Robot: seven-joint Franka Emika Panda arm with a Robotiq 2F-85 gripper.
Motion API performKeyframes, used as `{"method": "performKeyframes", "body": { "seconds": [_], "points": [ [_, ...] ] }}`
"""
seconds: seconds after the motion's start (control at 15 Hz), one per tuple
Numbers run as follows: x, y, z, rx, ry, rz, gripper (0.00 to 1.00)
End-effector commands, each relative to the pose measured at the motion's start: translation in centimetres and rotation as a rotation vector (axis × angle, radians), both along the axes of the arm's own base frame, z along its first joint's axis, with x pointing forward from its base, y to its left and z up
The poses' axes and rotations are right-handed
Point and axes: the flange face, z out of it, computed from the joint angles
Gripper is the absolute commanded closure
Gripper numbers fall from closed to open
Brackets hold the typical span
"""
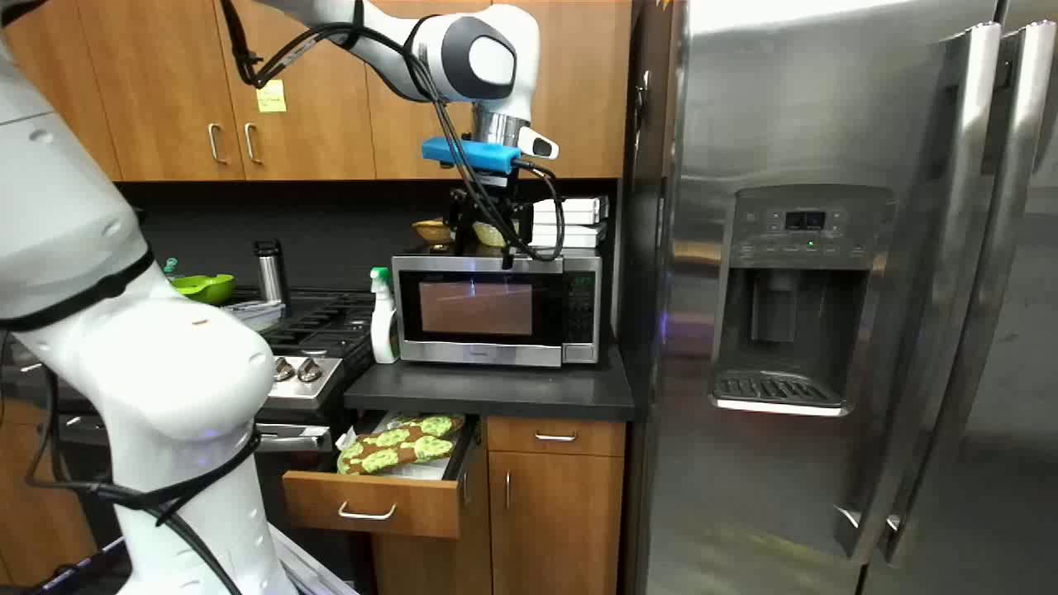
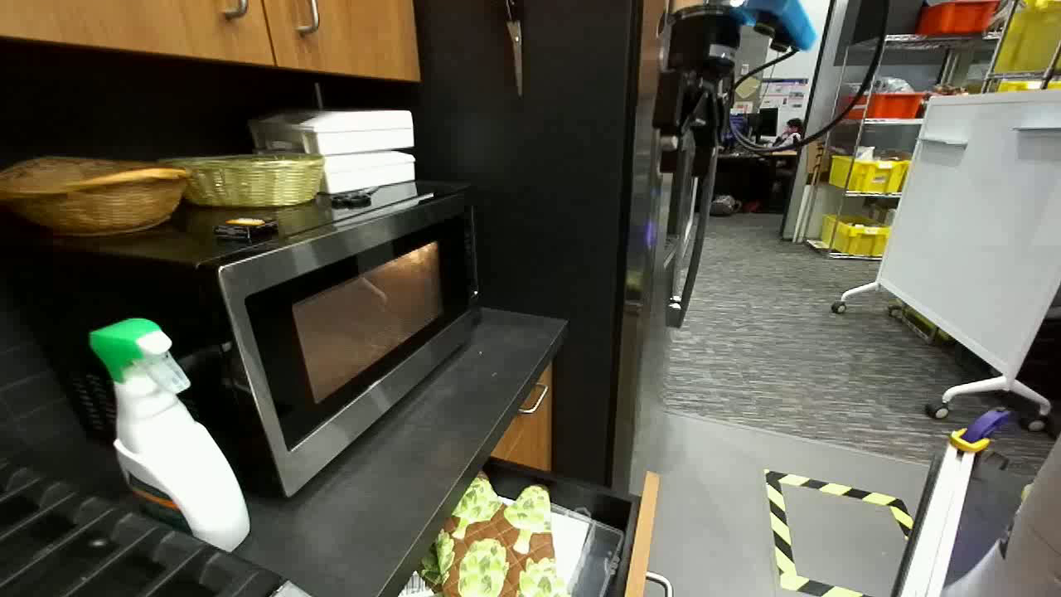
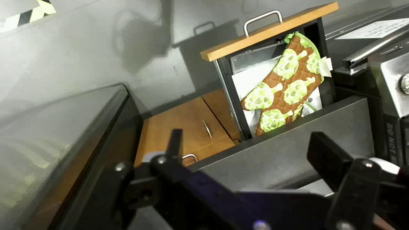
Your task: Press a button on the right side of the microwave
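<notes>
We see one end effector (image 3: 246, 139); its two fingers (image 3: 327, 156) are spread wide from each other. Near it, in both exterior views, stands one microwave (image 1: 475, 310), on the counter (image 1: 496, 390). On its top we count two baskets (image 2: 257, 184) and two white boxes (image 2: 369, 133). Just beside it we find one spray bottle (image 1: 383, 326). Below, one drawer (image 1: 434, 508) is pulled out, with one oven mitt (image 3: 287, 88) inside.

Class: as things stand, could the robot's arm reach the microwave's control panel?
Probably yes: nothing visible stands before the control panel, the open gripper hangs in front of the microwave, and the pulled-out drawer sits lower.
</notes>
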Motion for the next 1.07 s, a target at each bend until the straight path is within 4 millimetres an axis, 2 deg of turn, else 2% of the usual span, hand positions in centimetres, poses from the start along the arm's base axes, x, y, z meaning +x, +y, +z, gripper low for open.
{"method": "performKeyframes", "body": {
  "seconds": [0.0,0.53,1.0],
  "points": [
    [0.0,0.0,0.1,0.0,0.0,0.0,0.0],
    [0.5,0.1,-1.7,0.012,0.009,-0.029,0.0],
    [1.9,0.7,-4.2,0.03,-0.08,-0.133,0.0]
  ]
}}
